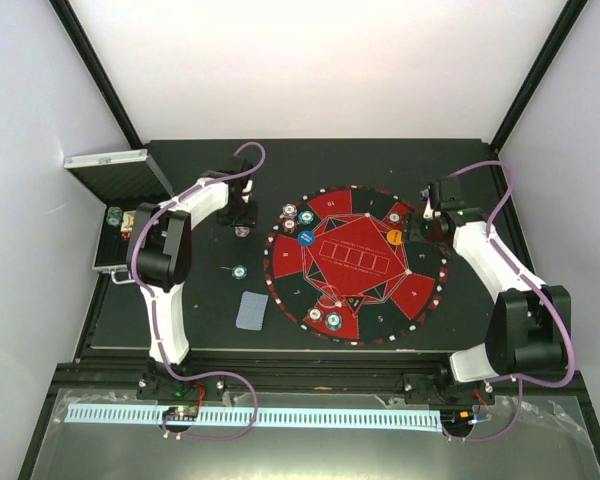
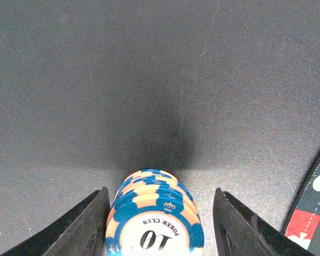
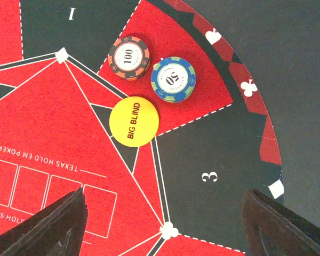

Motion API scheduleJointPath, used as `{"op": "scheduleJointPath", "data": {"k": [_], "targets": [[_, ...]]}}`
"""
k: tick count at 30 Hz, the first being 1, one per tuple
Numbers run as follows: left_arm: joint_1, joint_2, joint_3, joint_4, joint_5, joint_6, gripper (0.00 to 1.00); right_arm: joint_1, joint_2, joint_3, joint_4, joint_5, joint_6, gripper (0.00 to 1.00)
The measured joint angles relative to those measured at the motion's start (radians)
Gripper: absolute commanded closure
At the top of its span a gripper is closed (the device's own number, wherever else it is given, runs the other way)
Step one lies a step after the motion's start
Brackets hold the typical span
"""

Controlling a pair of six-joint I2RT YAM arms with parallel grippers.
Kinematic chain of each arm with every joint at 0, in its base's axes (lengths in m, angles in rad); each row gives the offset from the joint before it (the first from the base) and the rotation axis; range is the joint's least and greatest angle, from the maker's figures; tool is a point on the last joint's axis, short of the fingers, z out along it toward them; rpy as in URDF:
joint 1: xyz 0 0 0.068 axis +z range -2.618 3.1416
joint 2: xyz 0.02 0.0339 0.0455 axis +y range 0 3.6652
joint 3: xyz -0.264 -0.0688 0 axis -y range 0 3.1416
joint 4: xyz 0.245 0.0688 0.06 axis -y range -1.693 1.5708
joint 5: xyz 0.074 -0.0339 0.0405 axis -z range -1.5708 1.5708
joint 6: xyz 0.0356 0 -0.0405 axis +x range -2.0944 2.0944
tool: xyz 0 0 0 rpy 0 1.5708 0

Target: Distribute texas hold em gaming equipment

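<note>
Silver case [image 1: 110, 170] lid up, chips [image 1: 113, 216] inside | left gripper [image 2: 161, 191] low, fingers parted astride stack [image 2: 154, 218] on table [image 2: 149, 80] | right gripper [image 3: 165, 194] spread wide, empty, above mat [image 3: 42, 106]

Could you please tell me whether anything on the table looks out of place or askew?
Mildly, yes. One teal chip lies alone on the tabletop left of the mat, and the cards sit off the mat too, lying slightly skewed. Nothing looks spilled or damaged.
</note>
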Motion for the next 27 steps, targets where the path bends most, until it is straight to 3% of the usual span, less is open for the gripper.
{"op": "scheduleJointPath", "data": {"k": [27], "targets": [[0.007, 0.000, 0.000, -0.006, -0.016, 0.000, 0.63, 0.000, 0.000, 0.000, 0.000, 0.000, 0.000, 0.20]]}}
